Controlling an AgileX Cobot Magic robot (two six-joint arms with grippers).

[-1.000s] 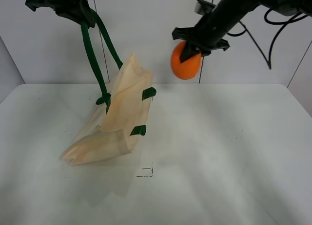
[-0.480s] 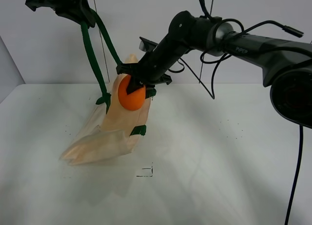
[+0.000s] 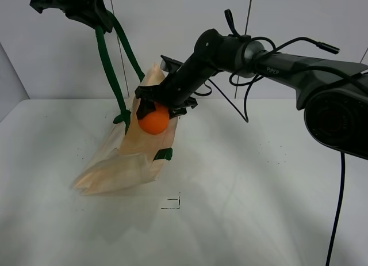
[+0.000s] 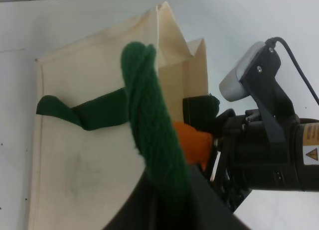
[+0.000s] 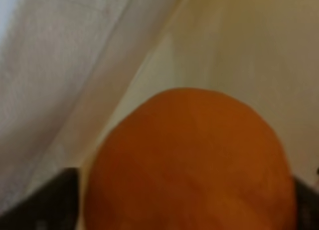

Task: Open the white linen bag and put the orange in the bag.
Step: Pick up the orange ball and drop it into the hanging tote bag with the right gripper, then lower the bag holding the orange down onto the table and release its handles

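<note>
At the bag's open top, R gripper (image 3: 156, 107) is clamped on the orange (image 3: 153, 122), cloth close round it. L gripper (image 3: 95, 18), up high, pinches a green strap handle (image 3: 107, 64), so the white linen bag (image 3: 135, 148) hangs tilted, btm on the table (image 3: 259, 191). R arm (image 3: 287, 61) reads "PiPER"; a yellow warning label (image 4: 311, 153) sits on its wrist.

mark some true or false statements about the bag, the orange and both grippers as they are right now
1. The right gripper is shut on the orange. True.
2. The bag lies flat on the table with nothing holding it. False: the left gripper holds one green handle up, so the bag's top is raised while its bottom rests on the table.
3. The orange is at the bag's open top. True.
4. The left gripper is open. False: it is shut on the handle.
</note>
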